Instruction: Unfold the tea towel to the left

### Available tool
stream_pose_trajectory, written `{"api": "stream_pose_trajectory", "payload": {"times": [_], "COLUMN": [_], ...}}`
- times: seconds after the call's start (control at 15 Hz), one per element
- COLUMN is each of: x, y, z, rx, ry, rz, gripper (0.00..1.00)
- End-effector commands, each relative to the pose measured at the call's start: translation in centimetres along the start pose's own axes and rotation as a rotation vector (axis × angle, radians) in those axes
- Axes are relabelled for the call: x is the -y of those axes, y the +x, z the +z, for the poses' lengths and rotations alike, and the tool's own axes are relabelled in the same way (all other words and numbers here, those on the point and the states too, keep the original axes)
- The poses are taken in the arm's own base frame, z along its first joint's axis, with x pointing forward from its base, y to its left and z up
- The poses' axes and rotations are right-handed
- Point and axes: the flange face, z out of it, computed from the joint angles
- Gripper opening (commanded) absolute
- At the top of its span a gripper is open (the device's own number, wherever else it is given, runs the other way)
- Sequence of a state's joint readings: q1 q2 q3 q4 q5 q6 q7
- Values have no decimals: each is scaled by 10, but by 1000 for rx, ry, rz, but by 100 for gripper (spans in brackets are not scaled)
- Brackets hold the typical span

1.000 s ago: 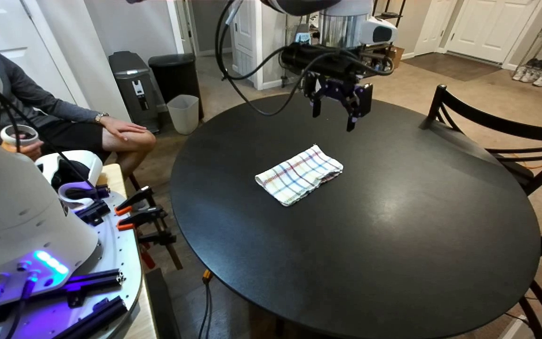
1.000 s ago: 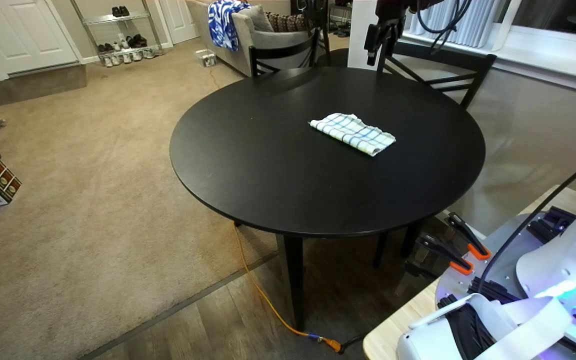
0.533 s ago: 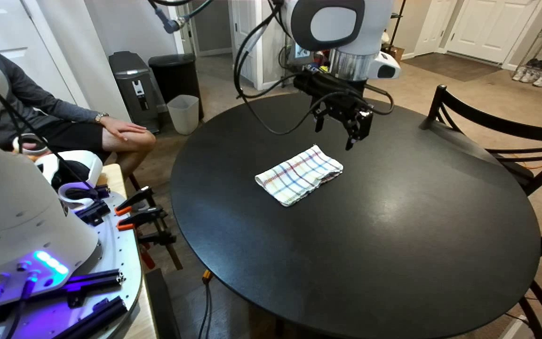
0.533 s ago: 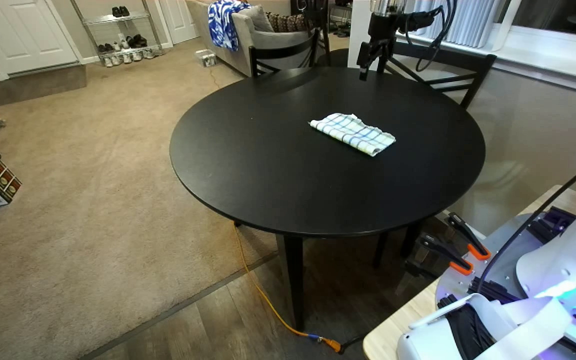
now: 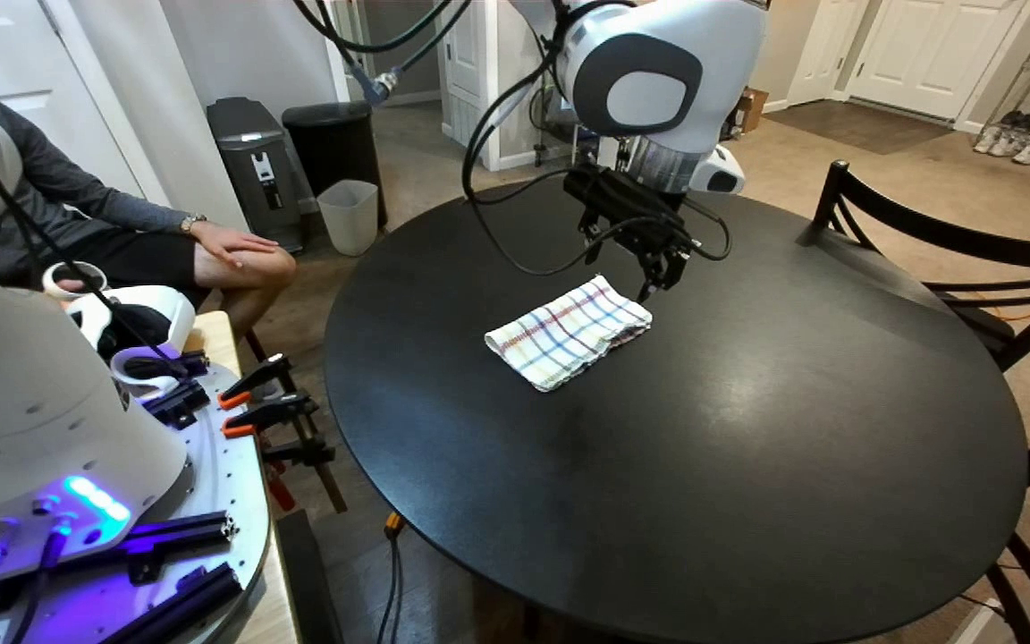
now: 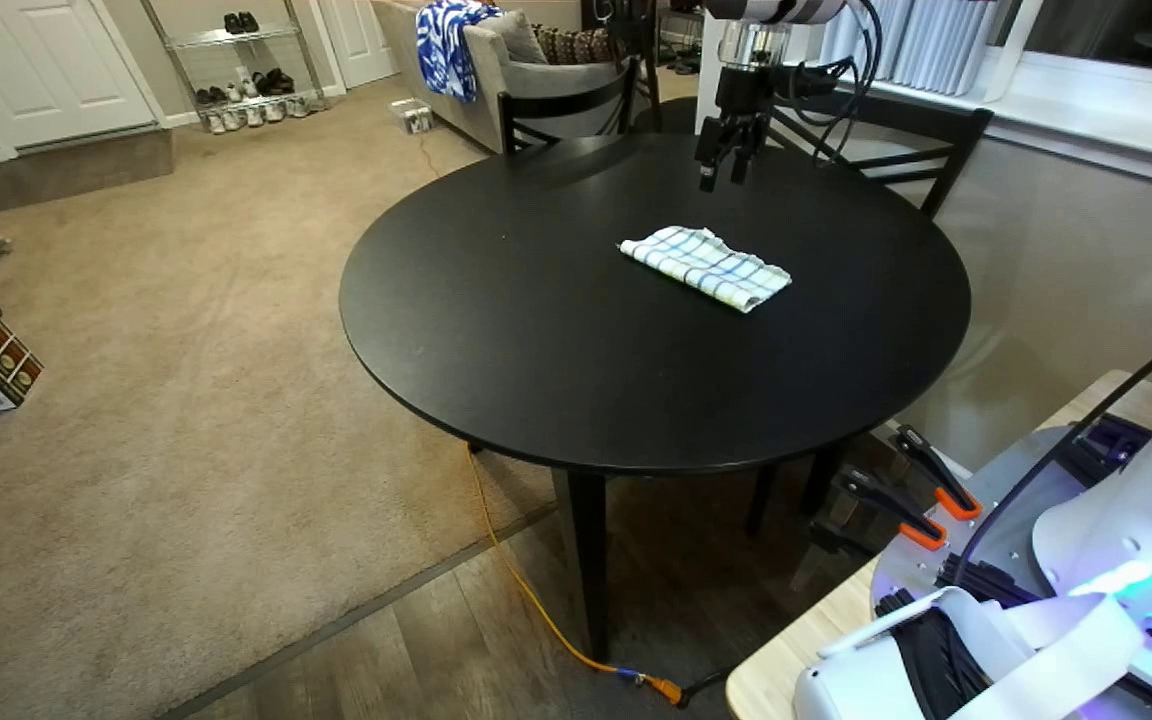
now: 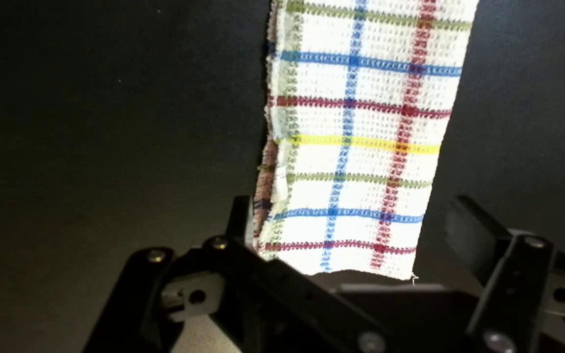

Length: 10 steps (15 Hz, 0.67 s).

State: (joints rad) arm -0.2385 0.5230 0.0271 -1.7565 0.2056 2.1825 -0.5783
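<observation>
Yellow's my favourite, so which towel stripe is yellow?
In the wrist view, the yellow stripe crosses the tea towel between a red stripe above and a green stripe below; the others are red, green or blue.

In an exterior view, the checked tea towel lies on the round black table. Over its far part hangs the gripper, fingers parted and pointing down, apart from the towel. Behind stand black chairs and a pale sofa draped with a blue-and-white blanket; an orange cord runs across the floor below
</observation>
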Motion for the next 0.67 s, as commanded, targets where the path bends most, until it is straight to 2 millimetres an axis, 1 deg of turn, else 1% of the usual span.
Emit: {"api": "stream_pose_trajectory", "payload": {"times": [0.0,0.33,0.4,0.47,0.6], "x": [-7,-14,-16,-9,-12], "y": [12,30,32,28,32], "z": [9,25,24,25,28], "rx": [-5,-15,-16,1,-3], "ry": [55,50,49,22,21], "rz": [-41,-26,-19,-22,-22], "gripper": [100,100,100,100,100]}}
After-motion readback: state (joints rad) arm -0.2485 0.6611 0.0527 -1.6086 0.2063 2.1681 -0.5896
